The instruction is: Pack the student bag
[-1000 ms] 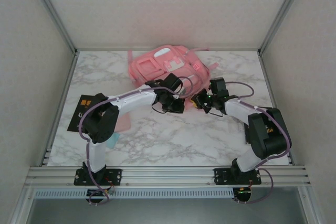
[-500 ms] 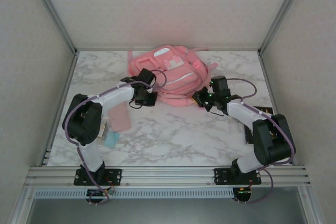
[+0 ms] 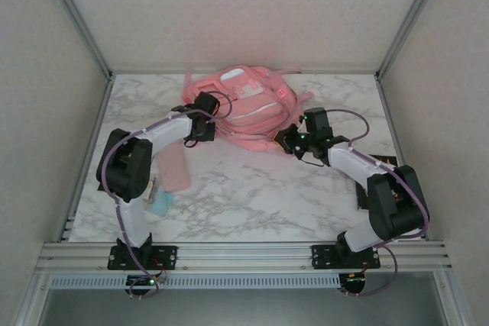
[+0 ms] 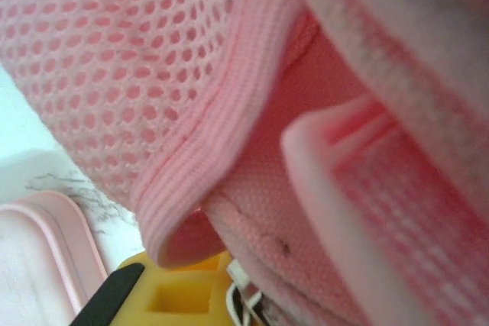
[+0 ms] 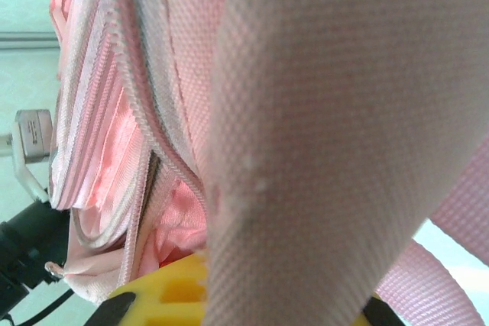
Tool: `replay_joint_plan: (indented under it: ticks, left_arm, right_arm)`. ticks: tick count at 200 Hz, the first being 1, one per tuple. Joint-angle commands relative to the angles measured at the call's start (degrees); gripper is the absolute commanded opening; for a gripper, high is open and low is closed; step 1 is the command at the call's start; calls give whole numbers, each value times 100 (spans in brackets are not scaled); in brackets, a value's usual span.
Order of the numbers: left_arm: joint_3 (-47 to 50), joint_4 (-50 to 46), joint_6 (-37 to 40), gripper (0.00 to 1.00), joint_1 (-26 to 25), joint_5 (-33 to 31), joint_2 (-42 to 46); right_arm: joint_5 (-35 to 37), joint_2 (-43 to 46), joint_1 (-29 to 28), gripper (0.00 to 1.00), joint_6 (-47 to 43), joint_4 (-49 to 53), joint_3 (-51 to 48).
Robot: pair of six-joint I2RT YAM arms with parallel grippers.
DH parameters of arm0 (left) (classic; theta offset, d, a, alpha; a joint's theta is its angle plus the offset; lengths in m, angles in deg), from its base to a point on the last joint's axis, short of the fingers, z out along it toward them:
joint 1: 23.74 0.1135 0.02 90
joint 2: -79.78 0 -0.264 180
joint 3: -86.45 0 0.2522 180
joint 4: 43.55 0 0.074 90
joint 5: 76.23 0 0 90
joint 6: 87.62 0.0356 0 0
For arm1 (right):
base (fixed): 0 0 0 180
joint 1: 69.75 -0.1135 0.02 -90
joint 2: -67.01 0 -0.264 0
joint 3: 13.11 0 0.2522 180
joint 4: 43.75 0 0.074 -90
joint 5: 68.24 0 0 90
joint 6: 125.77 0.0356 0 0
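Observation:
The student bag (image 3: 248, 101) is a large pink backpack lying at the back middle of the marble table (image 3: 252, 196). My left gripper (image 3: 207, 125) sits at its left edge, shut on the bag's metal zip pull. In the left wrist view, mesh and a ribbed hem (image 4: 206, 158) drape over my yellow finger (image 4: 172, 299). My right gripper (image 3: 282, 141) is at the bag's front right corner, opening on a pink strap (image 5: 306, 150) that runs down between its fingers (image 5: 164, 288). A zip line (image 5: 153, 135) and shiny lining show beside the strap.
A small flat pink pouch (image 3: 174, 169) lies left of centre by the left arm, its corner also in the left wrist view as a pale pink pouch edge (image 4: 46, 257). A light-blue item (image 3: 162, 204) lies in front of it. A black object (image 3: 390, 160) sits at the right edge.
My left gripper swept from the bag's front middle leftward and back to its left edge, staying shut. The bag's front edge shifted and spread. The right gripper barely moved.

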Motion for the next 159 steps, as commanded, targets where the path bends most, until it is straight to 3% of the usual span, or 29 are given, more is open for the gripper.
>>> replay_joint_plan:
  ticks: [1,12,18,26,38,49,62,81,127,159]
  left_arm:
    - [-350,128,-402,14,367,-878,-108]
    - [-344,74,-441,46,368,-871,-56]
    - [-304,39,-451,61,365,-858,7]
    - [-187,15,-465,74,363,-852,136]
    - [38,-12,-482,82,357,-828,400]
    - [283,-29,-519,99,341,-804,683]
    - [571,-39,-592,100,305,-692,1012]
    - [926,7,-784,100,172,-460,1511]
    - [1164,632,-1229,100,-674,217,1979]
    - [911,1264,-1488,100,-1287,813,1602]
  right_arm:
    - [52,-22,10,20,-156,277,335]
    - [226,71,17,51,-365,662,461]
    - [367,133,27,61,-552,973,561]
    - [550,212,61,68,-899,1408,743]
    - [811,317,141,74,-1474,2194,1047]
    - [1158,422,248,79,-1976,2851,1290]
    - [1599,555,448,83,-2495,3401,1473]
    - [2342,756,781,98,-2908,3982,1533]
    - [4171,937,1978,99,-3200,3960,1127]
    - [4219,851,3204,99,-3144,3531,723]
